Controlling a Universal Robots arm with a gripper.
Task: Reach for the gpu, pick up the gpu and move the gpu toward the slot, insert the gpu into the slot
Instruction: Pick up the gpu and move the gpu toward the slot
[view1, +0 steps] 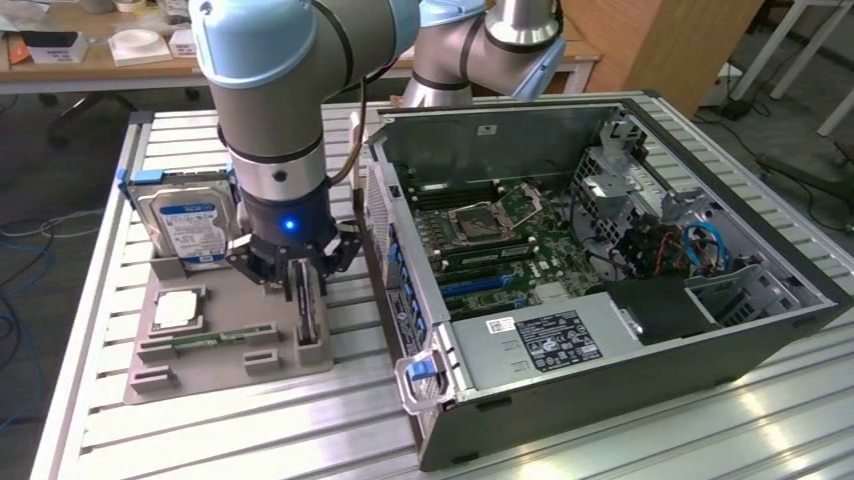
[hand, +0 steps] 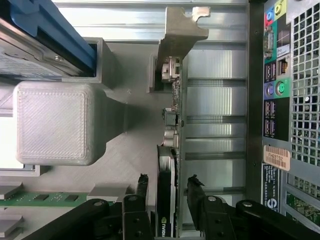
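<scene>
The open computer case (view1: 601, 260) lies on its side along the slatted table's (view1: 80, 420) edge on the exterior view's right, motherboard up, which I judge leaves the slot (view1: 470, 286) reachable from above. Beside it, the grey holder tray (view1: 287, 362) props the gpu (view1: 310, 320) upright along its case-side edge, presumably so fingers can straddle it. The gripper (hand: 168, 181) does so, jaws apart, a gap showing on each side.

Counts: one arm (view1: 267, 90), one gripper (view1: 302, 288), one gpu (view1: 310, 312), one hard drive (view1: 187, 225), one memory stick (view1: 214, 340), one processor chip (view1: 176, 310), one grey tray (view1: 227, 375), one computer case (view1: 641, 350), one green motherboard (view1: 534, 240).
</scene>
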